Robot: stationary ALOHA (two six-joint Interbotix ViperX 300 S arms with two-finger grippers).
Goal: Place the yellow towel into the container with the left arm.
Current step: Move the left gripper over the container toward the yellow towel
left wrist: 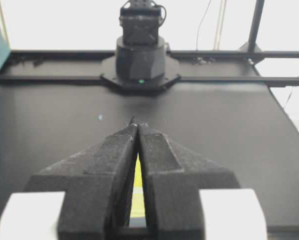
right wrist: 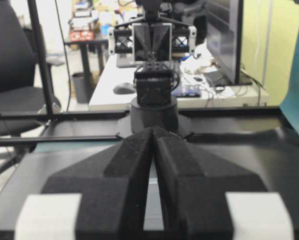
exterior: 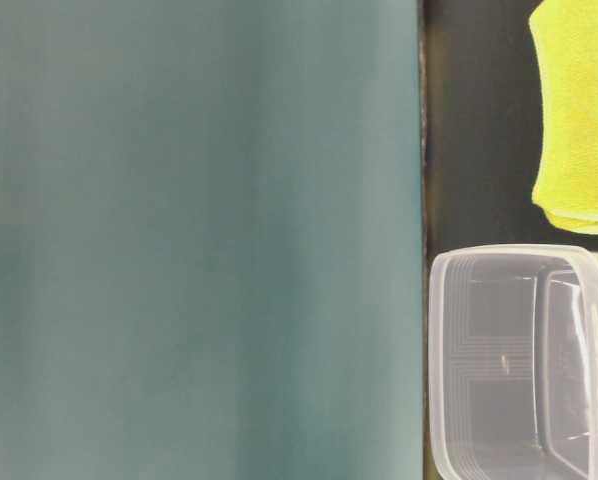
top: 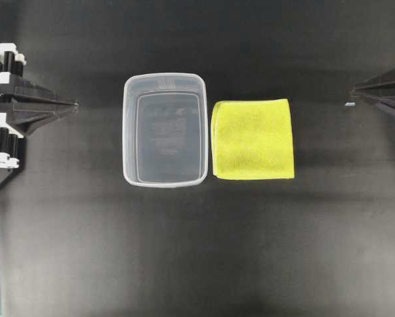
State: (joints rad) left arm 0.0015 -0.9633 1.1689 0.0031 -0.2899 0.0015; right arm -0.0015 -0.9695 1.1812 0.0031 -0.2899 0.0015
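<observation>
Towel point(top: 253, 139) sits flat at frame centre, just right of the tub point(top: 164, 129), nearly touching its rim. Soft, light and floppy, probably; it'll sag, so best to pinch a folded edge or bunch the middle. Left gripper point(top: 71, 104) at left edge, jaws together, empty. Right gripper point(top: 356, 93) at right edge, likewise closed. The tub lies between left gripper and towel, so reach over it.

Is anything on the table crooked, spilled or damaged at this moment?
Nothing stands out. The yellow towel lies flat and folded beside the container, which stands upright with nothing inside. No spill or damage shows.
</observation>
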